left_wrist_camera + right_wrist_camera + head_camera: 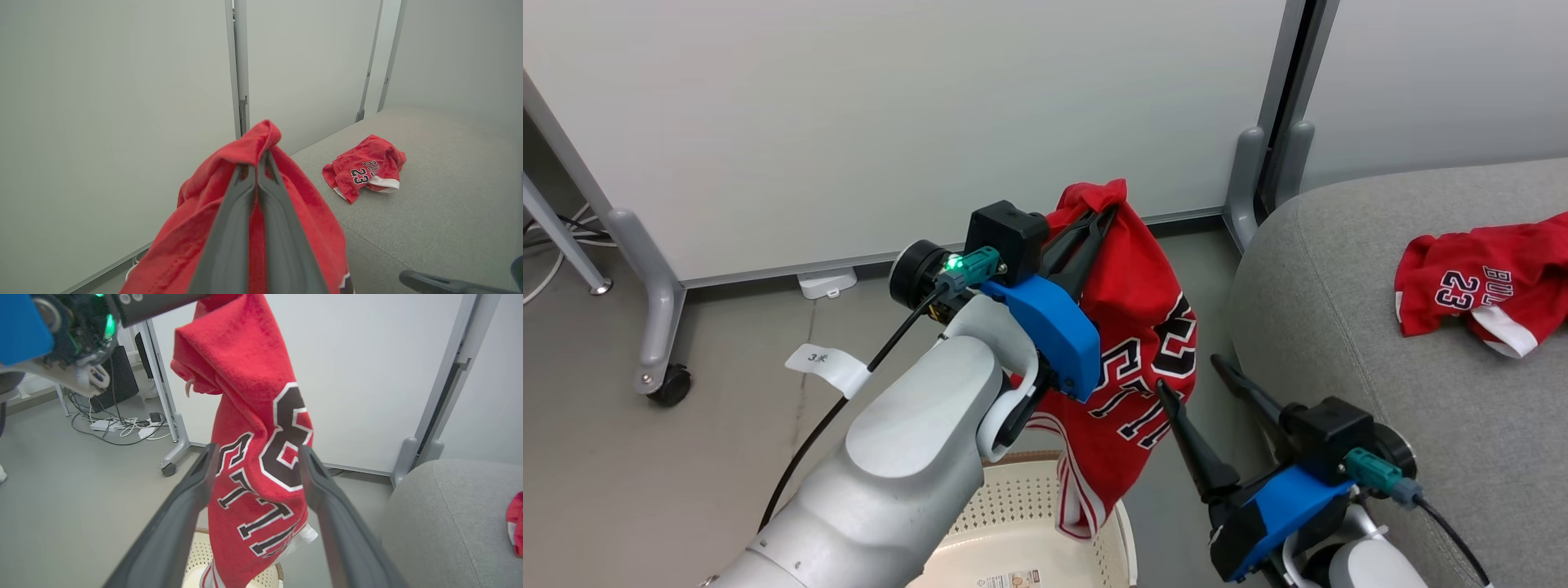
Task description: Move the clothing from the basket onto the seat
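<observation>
Overhead, the left gripper [1104, 216] is clamped on the top fold of a red jersey [1135, 327] whose striped hem dangles over the basket [1013, 506], while the right gripper [1191, 374] stands with fingers apart beside it and the other red garment [1478, 278] lies crumpled on the seat [1380, 367], well in from its rounded edge.

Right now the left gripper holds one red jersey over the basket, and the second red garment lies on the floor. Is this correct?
Not fully. The second red garment lies on the grey seat, not on the floor, as the head view shows. The left gripper does hold the red jersey over the basket.
</observation>
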